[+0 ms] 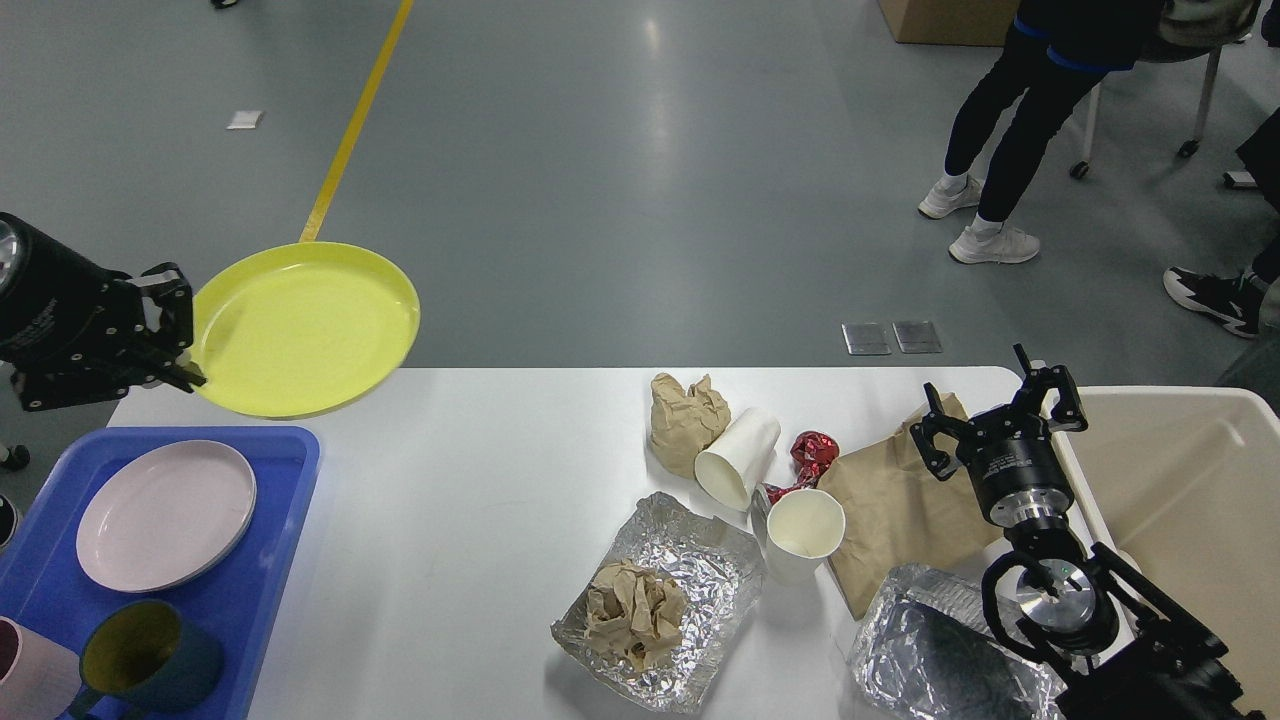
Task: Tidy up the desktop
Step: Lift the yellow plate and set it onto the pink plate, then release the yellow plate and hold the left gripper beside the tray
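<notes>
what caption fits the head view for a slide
Left gripper holds yellow plate above blue tray; trash remains on desktop.

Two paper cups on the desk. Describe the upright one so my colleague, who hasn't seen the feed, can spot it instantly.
On the white desktop, look right of centre, where the rubbish is clustered between the foil sheet and the flat brown paper bag. The upright cup stands there, open mouth facing up. Its neighbour, the other paper cup, lies tipped on its side just behind it, beside the red wrapper.
</notes>
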`<control>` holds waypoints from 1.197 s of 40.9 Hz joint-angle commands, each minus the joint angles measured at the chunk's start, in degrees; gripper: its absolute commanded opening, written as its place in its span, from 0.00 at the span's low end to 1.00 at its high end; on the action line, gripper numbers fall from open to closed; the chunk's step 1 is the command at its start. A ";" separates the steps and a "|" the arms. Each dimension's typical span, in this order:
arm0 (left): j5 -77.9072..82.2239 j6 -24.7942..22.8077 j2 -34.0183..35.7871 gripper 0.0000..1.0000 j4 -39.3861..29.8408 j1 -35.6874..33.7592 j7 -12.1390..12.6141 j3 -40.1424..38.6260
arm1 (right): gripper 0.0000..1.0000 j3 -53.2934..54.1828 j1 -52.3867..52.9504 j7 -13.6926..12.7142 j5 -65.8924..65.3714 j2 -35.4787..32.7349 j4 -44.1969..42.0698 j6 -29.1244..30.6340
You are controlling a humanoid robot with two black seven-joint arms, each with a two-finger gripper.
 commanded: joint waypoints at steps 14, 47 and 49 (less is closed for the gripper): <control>6.20 0.03 14.21 0.00 33.11 39.70 1.30 -21.88 | 1.00 0.00 0.00 0.00 0.00 0.00 0.09 0.00; 10.77 13.30 7.27 0.00 52.03 69.44 10.53 -45.28 | 1.00 0.00 0.00 0.00 0.00 0.00 0.01 0.00; 10.77 13.04 7.27 0.00 51.94 69.44 10.62 -45.36 | 1.00 0.00 0.00 0.00 0.00 0.00 0.00 0.00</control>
